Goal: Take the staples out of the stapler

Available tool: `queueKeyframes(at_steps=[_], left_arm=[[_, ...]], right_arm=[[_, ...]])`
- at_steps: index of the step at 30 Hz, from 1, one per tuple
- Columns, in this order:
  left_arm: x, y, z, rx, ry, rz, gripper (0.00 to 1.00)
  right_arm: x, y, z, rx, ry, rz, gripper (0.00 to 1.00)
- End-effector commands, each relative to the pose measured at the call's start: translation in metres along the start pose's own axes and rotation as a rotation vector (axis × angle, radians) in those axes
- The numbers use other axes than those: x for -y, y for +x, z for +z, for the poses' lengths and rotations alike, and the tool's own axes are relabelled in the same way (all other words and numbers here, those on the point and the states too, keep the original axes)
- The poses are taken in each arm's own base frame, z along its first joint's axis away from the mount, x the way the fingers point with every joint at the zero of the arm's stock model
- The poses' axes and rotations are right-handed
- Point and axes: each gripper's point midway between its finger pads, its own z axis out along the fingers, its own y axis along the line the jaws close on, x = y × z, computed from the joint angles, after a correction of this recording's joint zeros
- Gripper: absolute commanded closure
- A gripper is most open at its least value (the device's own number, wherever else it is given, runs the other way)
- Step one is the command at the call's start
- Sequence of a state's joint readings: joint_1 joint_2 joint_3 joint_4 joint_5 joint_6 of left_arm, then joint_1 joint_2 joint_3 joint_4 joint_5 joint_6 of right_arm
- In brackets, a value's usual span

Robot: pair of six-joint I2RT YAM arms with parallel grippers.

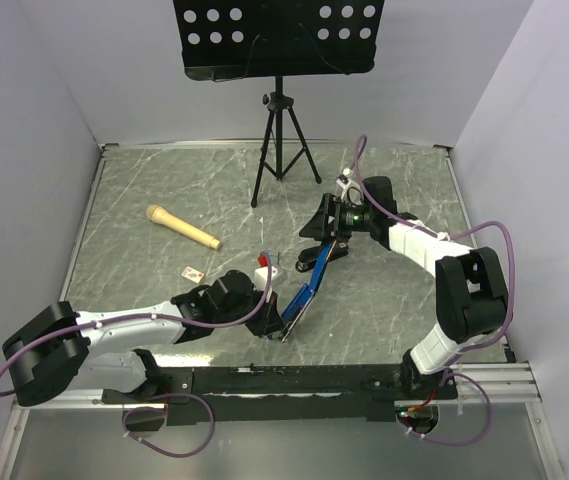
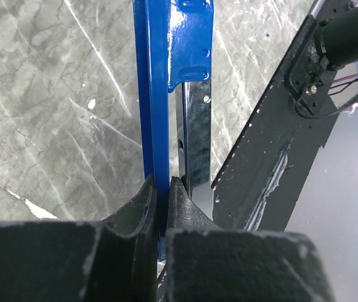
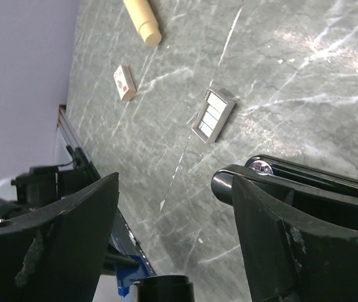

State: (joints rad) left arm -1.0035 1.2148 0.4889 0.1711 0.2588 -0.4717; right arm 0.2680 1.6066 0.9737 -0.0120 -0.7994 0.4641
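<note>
Two grippers are flanking the stapler at mid-table. It is lying opened out long, with the blue metal channel running toward the left fingers and the other end toward the right ones.

Left gripper is clamping. Both fingers are pinching one wall of the blue channel right at their tips, and the channel is running straight away from them. A glossy black bar is sitting just beside the channel, on the side of the right-hand finger in that view.

Right gripper is standing released, fingers spread wide, gripping nothing. A separate glossy black object with a bright rivet is showing just behind the right-hand finger in that wrist view, not between the fingers. Can't tell if it's touching.

A small grey box with white bars is lying flat on the table. It is showing through the gap beyond the fingertips, well apart from them and off the stapler.

Tan block and wooden handle are lying further out, toward the left-hand finger's side.
</note>
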Motion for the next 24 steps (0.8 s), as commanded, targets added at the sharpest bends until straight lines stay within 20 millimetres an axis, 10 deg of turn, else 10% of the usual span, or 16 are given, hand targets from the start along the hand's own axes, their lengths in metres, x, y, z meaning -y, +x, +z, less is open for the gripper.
queueKeyframes(at_steps=[1,16,24], left_arm=[[0.024,-0.061,-0.003,0.190,0.041,0.084,0.99],[-0.005,-0.065,0.001,0.174,-0.143,0.030,0.99],[-0.022,-0.065,0.007,0.124,-0.249,0.034,0.99]], right_arm=[[-0.003,-0.020,-0.001,0.075,0.050,0.031,0.16],[-0.014,-0.027,-0.030,0.181,0.161,0.102,0.08],[-0.011,-0.011,-0.005,0.122,0.185,0.091,0.12]])
